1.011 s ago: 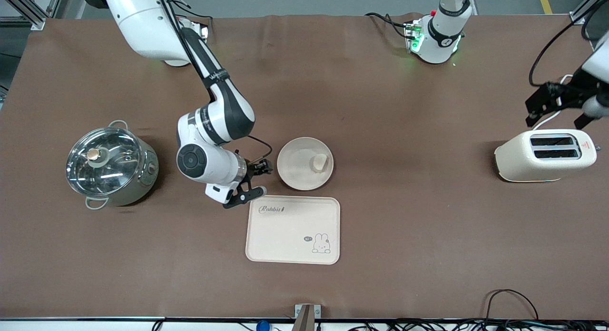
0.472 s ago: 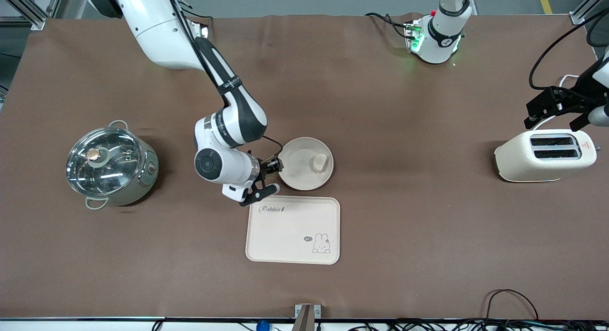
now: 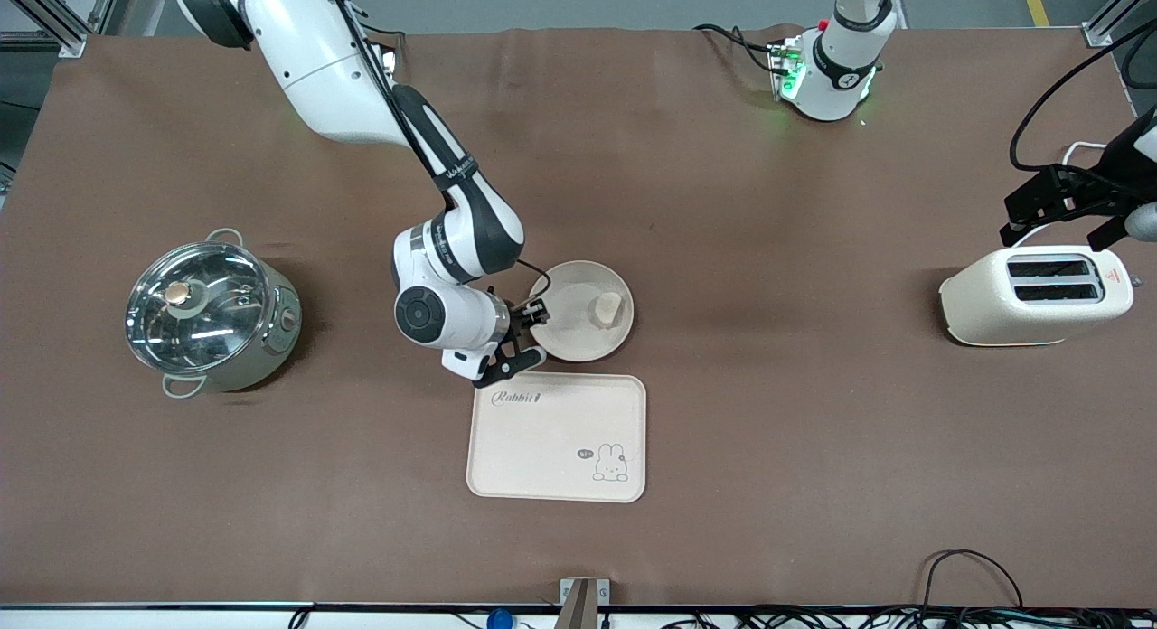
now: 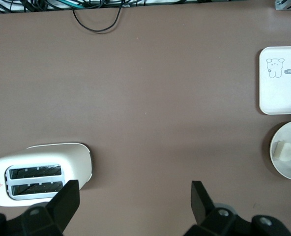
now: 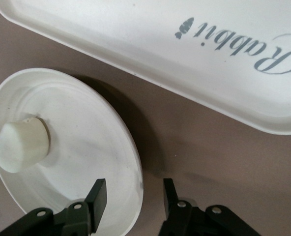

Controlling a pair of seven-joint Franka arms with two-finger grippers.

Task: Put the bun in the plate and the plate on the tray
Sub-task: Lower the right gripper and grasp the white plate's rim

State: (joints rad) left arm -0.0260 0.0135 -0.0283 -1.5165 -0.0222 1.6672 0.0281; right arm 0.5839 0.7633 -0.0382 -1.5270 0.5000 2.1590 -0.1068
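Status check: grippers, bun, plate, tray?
Right gripper open, straddling plate rim. Left gripper open, waiting over toaster. Bun in plate; plate beside tray, not on it.

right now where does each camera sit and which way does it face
Front view: high across the table, facing both bases; shows the right hand straddling the plate rim.
Left wrist view: above the toaster, looking down; open left hand shows.
Right wrist view: low by the plate, facing bun and tray.
All three share plate and tray.

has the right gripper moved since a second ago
Yes. The right gripper has shifted toward the plate, which has stayed put, and now straddles its rim.
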